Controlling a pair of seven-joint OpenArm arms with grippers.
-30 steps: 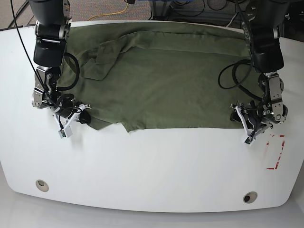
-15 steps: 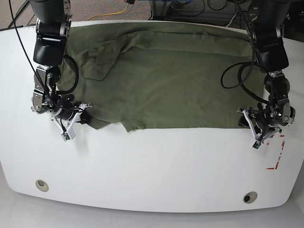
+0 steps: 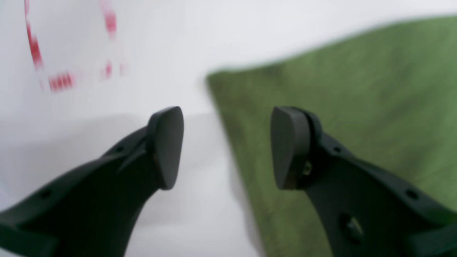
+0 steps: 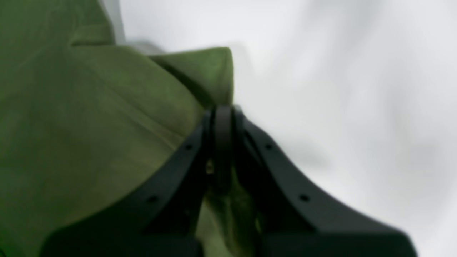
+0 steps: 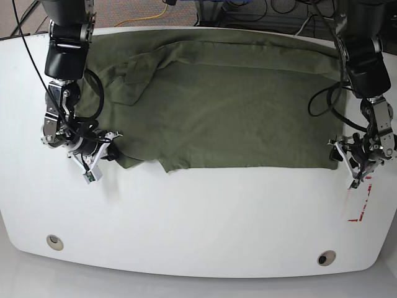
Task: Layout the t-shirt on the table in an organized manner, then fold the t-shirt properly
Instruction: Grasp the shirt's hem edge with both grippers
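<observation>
In the left wrist view, we see the t-shirt (image 3: 339,107) ending at a corner just ahead of our left gripper (image 3: 226,148); its jaws are spread wide, holding nothing, with bare table (image 3: 185,46) and red tape (image 3: 34,50) beyond.

In the right wrist view, our right gripper (image 4: 222,121) is clamped on a folded shirt edge.

In the base view, open white tabletop lies in front of both grippers.

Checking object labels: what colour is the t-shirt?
Plain olive green t-shirt, no pattern; the base view shows it best.
</observation>
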